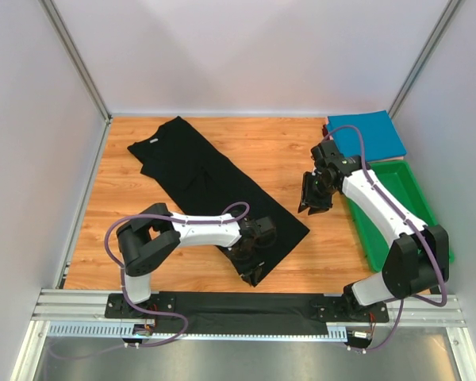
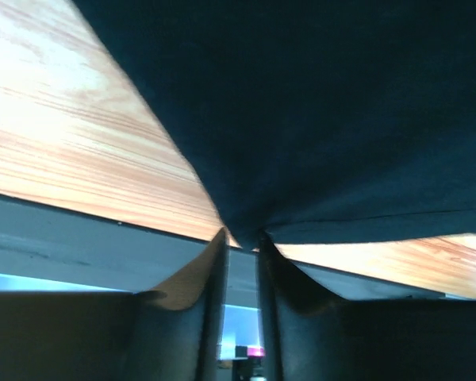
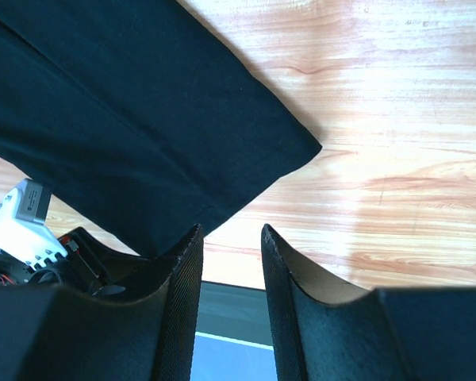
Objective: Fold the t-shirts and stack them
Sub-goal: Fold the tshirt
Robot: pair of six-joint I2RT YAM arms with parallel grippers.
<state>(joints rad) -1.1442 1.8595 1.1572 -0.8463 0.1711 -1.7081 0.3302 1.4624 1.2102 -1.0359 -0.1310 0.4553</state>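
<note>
The black t-shirt [image 1: 214,182] lies folded into a long strip running diagonally from the far left toward the near middle of the wooden table. My left gripper [image 1: 252,274] is closing on the near corner of its hem; in the left wrist view the black cloth [image 2: 317,119] lies between the fingertips [image 2: 216,242]. My right gripper [image 1: 313,208] is open and empty, hovering just right of the strip's right hem corner [image 3: 301,147]. A folded teal-blue t-shirt [image 1: 366,133] lies at the far right corner. No reddish t-shirt shows.
A green plastic tray [image 1: 397,214] stands along the right edge, under my right arm. White walls enclose the table on three sides. The metal rail [image 1: 246,305] with the arm bases runs along the near edge.
</note>
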